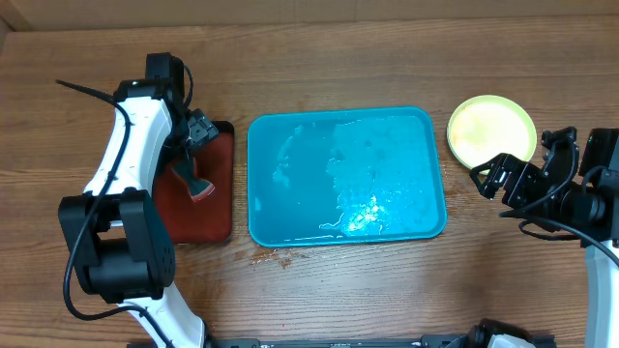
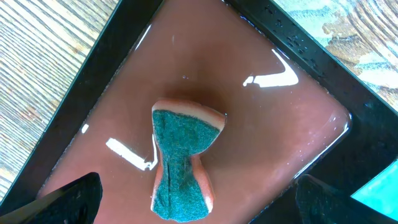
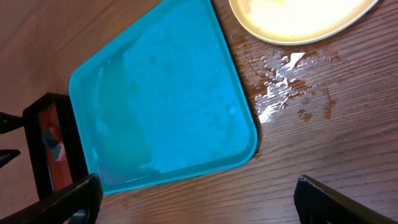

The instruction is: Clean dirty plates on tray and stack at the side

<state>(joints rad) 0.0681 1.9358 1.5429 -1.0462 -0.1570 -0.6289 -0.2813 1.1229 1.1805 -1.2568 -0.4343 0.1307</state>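
Observation:
The blue tray (image 1: 290,193) lies mid-table, wet, with no plates on it; it also shows in the right wrist view (image 3: 168,99). A yellow-green plate (image 1: 491,129) with a pale centre sits on the table right of the tray, and in the right wrist view (image 3: 298,18). I cannot tell whether other plates lie under it; the light blue plate is out of view. My right gripper (image 1: 493,176) is open and empty just in front of that plate (image 3: 199,202). My left gripper (image 1: 193,140) is open above a sponge (image 2: 183,165), fingers apart on both sides (image 2: 199,202).
The green-topped sponge (image 1: 200,187) lies on a smaller black-rimmed dark red tray (image 1: 218,208) left of the blue tray (image 2: 267,137). Water drops and a brownish stain (image 3: 280,81) sit on the wood between the blue tray and the plate.

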